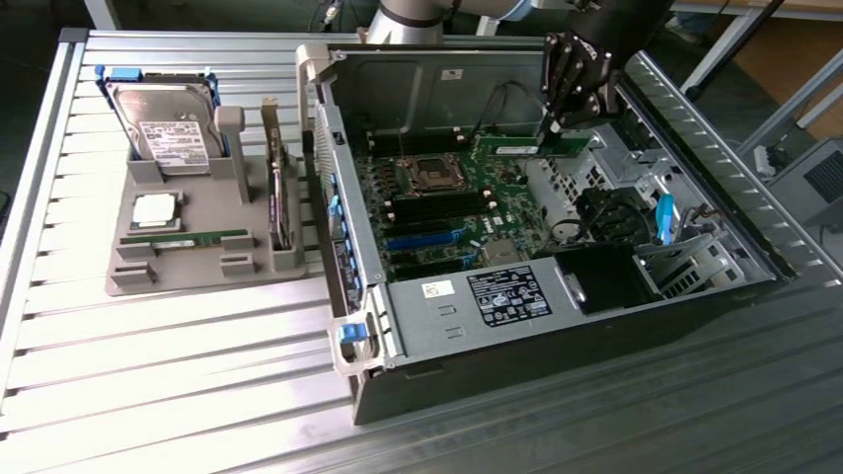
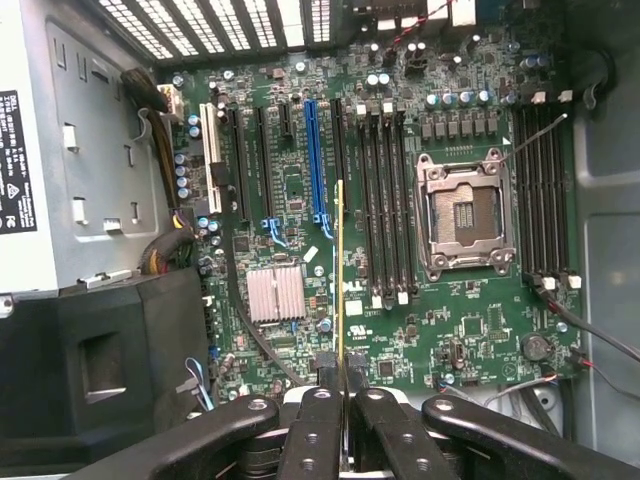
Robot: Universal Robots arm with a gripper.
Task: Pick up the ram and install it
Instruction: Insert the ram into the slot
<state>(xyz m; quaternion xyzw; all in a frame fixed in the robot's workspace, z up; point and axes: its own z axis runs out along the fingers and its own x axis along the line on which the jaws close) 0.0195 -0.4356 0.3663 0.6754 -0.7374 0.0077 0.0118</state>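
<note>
**Figure. Ram held over the open case.** The arm [image 1: 409, 15] reaches in from the far edge of the exterior view. Its wrist is angled downward, so the tool [image 1: 559, 123] hangs inside the open computer case [image 1: 421, 89], which lies on its side on the slatted tabletop [image 1: 158, 375].

The tool's black fingers [image 2: 315, 420] are pressed together on the ram [image 1: 524, 146] and pinch it near its middle. The green stick juts from both sides of the fingers, toward the exterior view's left and right, roughly level and standing on edge. It is above the motherboard [image 1: 455, 212] and not seated in any slot. It sits just to the exterior view's right of the processor socket [image 1: 431, 175], toward the far side.

In the wrist view the tool [image 2: 343, 385] points straight at the board. The ram [image 2: 341, 290] appears edge-on as a thin line. It runs parallel to the black memory slots [image 2: 385, 200], between them and the blue expansion slot [image 2: 316, 160]. The processor socket [image 2: 462, 215] lies beyond those slots.

Well apart, at the exterior view's left, a grey tray [image 1: 172, 276] carries the second ram stick [image 1: 185, 240] lying flat. It also holds a square silver processor chip [image 1: 156, 207], a hard drive [image 1: 165, 123] and an upright expansion card [image 1: 279, 197].
</note>
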